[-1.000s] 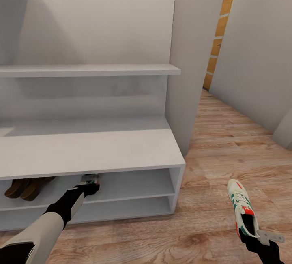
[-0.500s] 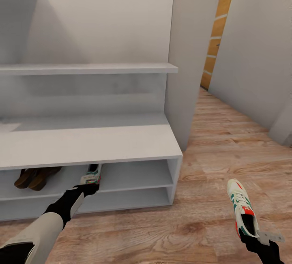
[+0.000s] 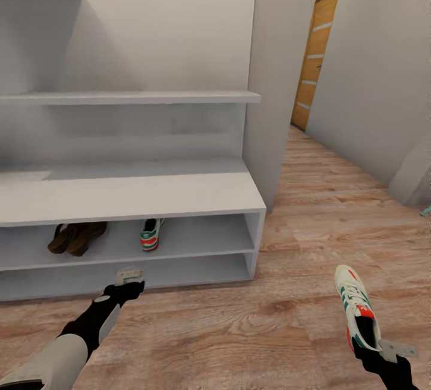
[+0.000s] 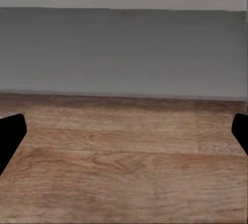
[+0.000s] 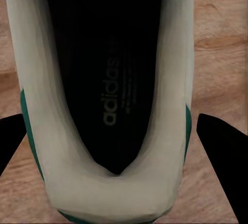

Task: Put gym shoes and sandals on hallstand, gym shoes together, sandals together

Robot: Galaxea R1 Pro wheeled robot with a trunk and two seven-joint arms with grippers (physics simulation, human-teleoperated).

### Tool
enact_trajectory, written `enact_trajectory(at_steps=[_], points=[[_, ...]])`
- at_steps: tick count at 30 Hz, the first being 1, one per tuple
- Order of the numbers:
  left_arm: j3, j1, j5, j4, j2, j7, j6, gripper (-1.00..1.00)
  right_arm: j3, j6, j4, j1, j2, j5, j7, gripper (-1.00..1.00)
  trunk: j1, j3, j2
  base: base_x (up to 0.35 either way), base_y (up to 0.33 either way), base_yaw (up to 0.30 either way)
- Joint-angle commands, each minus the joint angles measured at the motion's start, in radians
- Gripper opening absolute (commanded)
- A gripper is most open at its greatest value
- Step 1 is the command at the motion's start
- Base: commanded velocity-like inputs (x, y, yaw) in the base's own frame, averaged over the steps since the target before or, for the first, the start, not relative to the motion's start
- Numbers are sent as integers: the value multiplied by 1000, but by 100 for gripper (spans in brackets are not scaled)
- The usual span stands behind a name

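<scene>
- Shoe rack (image 3: 131, 201): wide grey unit with flat top, two low shelves under it, a floating shelf (image 3: 129, 97) higher on the back panel
- Upper low shelf holding the pair of sandals (image 3: 76, 238) side by side, and to their right one sneaker on the shelf (image 3: 150, 233), heel outward, apart from the sandals
- Left gripper (image 3: 129, 275) hanging just above the wood floor (image 3: 311, 210) in front of the rack, fingers spread with nothing between them; shelved sneaker ahead of it and slightly to its right, sandals ahead and to its left
- In the left wrist view, dark fingertips (image 4: 10, 136) wide apart, floor and the rack's grey base beyond
- Right gripper (image 3: 383, 349) pinching the heel of the second sneaker (image 3: 358, 312), toe pointing away from the gripper, well to the right of the rack
- In the right wrist view, that sneaker's heel opening (image 5: 111, 90) between the two fingers (image 5: 225, 157)
</scene>
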Motion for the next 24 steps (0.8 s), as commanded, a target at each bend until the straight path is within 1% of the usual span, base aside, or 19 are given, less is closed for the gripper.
enact_trajectory(at_steps=[1, 2, 4, 6, 7, 9, 11, 12, 14, 15, 16, 17, 18, 19, 20, 21, 22, 23, 24], points=[[2, 9, 5, -2, 0, -5, -7, 100, -9, -4, 1, -1, 0, 8, 5, -100, -1, -1, 0, -336, 92, 0], [2, 26, 5, -2, 0, -21, -32, 100, -9, -4, 1, -1, 1, 8, 5, -100, -1, -1, 0, -336, 93, 0], [6, 80, 6, -1, 2, -105, -112, 100, -9, -4, 2, -1, 2, 9, 5, -100, -1, -1, 0, -336, 95, 0], [8, 99, 7, 0, 3, -138, -135, 100, -9, -4, 2, -1, 3, 9, 5, -100, -1, -1, 0, -336, 96, 0], [9, 127, 8, 0, 5, -181, -164, 100, -9, -4, 2, -1, 4, 8, 5, -100, -1, -1, 0, -336, 96, 0], [10, 153, 9, -1, 9, -211, -190, 100, -9, -4, 2, -1, 4, 9, 5, -100, -1, -1, 0, -336, 96, 0], [10, 184, 14, -3, 19, -240, -219, 100, -9, -4, 2, -1, 4, 9, 5, -100, -1, -1, 0, -335, 96, 0], [10, 204, 19, -3, 31, -263, -235, 100, -9, -4, 2, -1, 4, 9, 5, -100, -1, -1, 0, -312, 74, 0], [11, 223, 24, -3, 47, -293, -246, 100, -9, -4, 2, -1, 4, 9, 5, -100, -1, -1, 0, -208, 43, 0], [11, 235, 31, -3, 58, -315, -250, 100, -9, -5, 3, -1, 4, 10, 5, -100, -1, -1, 0, -118, 24, 0], [11, 247, 42, -3, 72, -337, -253, 100, -9, -5, 3, -1, 4, 10, 5, -100, -1, -1, 0, -76, 16, 0], [11, 253, 49, -3, 79, -348, -255, 100, -9, -5, 3, -1, 4, 10, 5, -100, -1, -1, 0, -61, 12, 0], [11, 265, 65, -3, 93, -367, -256, 100, -9, -5, 4, -1, 4, 10, 5, -100, -1, -1, 0, -39, 8, 0], [11, 298, 112, -1, 125, -412, -272, 100, -8, -5, 5, -1, 5, 10, 6, -100, -1, -1, 0, -13, 3, 0], [11, 305, 121, 0, 131, -421, -282, 100, -8, -5, 5, -1, 5, 10, 6, -100, -1, -1, 0, -10, 2, 0], [11, 326, 146, 4, 149, -450, -329, 100, -8, -5, 5, -1, 5, 10, 6, -100, -1, -1, 0, -5, 1, 0], [11, 339, 161, 5, 158, -468, -360, 100, -7, -5, 6, -1, 6, 10, 7, -100, -1, -1, 0, -3, 1, 0], [11, 354, 174, 7, 164, -480, -388, 100, -7, -5, 6, -1, 6, 10, 7, -100, -1, -1, 0, -2, 0, 0], [11, 363, 181, 8, 166, -484, -400, 100, -8, -5, 6, -1, 6, 10, 7, -100, -1, -1, 0, -2, 0, 0]])
